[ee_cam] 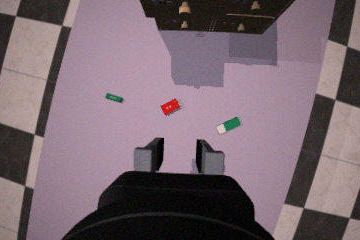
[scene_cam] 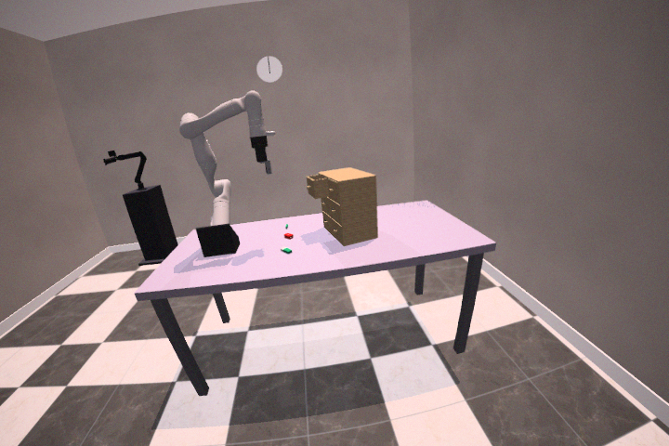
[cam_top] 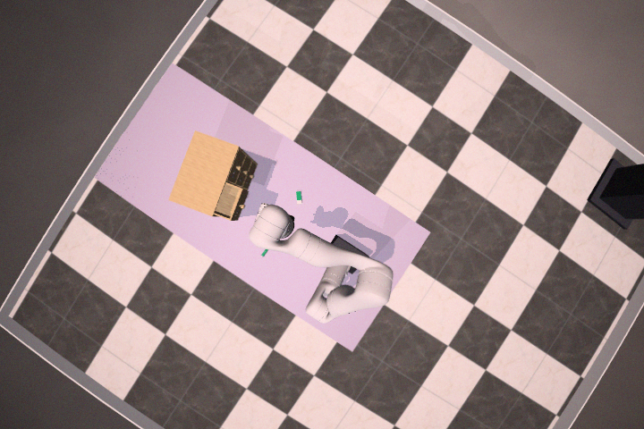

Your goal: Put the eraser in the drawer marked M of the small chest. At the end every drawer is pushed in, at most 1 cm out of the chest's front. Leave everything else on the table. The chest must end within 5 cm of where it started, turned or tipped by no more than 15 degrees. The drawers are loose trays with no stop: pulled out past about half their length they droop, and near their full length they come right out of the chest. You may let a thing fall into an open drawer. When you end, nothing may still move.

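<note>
Pale marks show on the face of the red block and on the small green bar, too small to read; the plaques on the wooden chest are no more legible from here. The eraser, seemingly the flat oblong with a green body and white end, lies on the smooth lilac surface, outside the chest. In the exterior view it is nearest, with the red block beyond it and the green bar farther still; the chest stands to their right. Light, straight grain runs over the chest's boxy top, and rounded knobs dot its darker front. One upper drawer, at the far side of that front, is pulled out. The tool hangs above the surface, left of the chest, its grey fingers parted and gripping nothing.
</note>
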Available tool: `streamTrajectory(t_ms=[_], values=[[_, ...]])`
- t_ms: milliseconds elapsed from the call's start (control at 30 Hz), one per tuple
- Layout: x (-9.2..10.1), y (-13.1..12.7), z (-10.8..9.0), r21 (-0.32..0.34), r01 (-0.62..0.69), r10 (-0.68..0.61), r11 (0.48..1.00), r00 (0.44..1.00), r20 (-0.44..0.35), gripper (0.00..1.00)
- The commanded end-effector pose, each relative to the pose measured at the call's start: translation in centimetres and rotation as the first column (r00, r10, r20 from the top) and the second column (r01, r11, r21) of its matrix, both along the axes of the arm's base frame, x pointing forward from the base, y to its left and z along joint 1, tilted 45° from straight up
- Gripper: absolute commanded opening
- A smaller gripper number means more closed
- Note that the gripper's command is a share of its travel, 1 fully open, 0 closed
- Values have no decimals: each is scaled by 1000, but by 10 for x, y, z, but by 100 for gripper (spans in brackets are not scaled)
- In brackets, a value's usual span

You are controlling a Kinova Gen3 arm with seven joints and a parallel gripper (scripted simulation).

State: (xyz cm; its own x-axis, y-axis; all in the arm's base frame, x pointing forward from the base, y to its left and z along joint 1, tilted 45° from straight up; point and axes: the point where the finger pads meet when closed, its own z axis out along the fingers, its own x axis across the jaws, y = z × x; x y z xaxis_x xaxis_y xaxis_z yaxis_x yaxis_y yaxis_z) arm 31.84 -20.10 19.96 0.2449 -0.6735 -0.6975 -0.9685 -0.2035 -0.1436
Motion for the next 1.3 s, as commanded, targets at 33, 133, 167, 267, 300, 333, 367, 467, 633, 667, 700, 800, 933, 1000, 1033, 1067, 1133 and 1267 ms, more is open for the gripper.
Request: streamTrajectory(t_ms=[33,133,167,267,300,333,367,467,633,667,700,800,933,1000,1033,1067,1133,1267], values=[[0,0,1,0,-6,6,1000,1000,-4,67],[0,0,1,0,-6,6,1000,1000,-4,67],[0,0,1,0,-6,6,1000,1000,-4,67],[0,0,1,0,-6,6,1000,1000,-4,67],[0,0,1,0,-6,6,1000,1000,-4,67],[0,0,1,0,-6,6,1000,1000,-4,67],[0,0,1,0,-6,6,1000,1000,-4,67],[0,0,1,0,-6,6,1000,1000,-4,67],[0,0,1,0,-6,6,1000,1000,-4,67],[0,0,1,0,-6,6,1000,1000,-4,67],[0,1,1,0,-5,5,1000,1000,-5,67],[0,1,0,0,-2,2,1000,1000,-8,67],[0,2,-4,-1,7,-7,1000,1000,-17,67],[1,4,-7,-2,16,-16,1000,1000,-27,67],[1,5,-10,-2,22,-22,1000,999,-33,67],[1,6,-12,-3,29,-29,1000,999,-40,67],[1,9,-18,-5,46,-46,999,997,-56,67],[3,16,-35,-11,89,-90,996,991,-100,67]])
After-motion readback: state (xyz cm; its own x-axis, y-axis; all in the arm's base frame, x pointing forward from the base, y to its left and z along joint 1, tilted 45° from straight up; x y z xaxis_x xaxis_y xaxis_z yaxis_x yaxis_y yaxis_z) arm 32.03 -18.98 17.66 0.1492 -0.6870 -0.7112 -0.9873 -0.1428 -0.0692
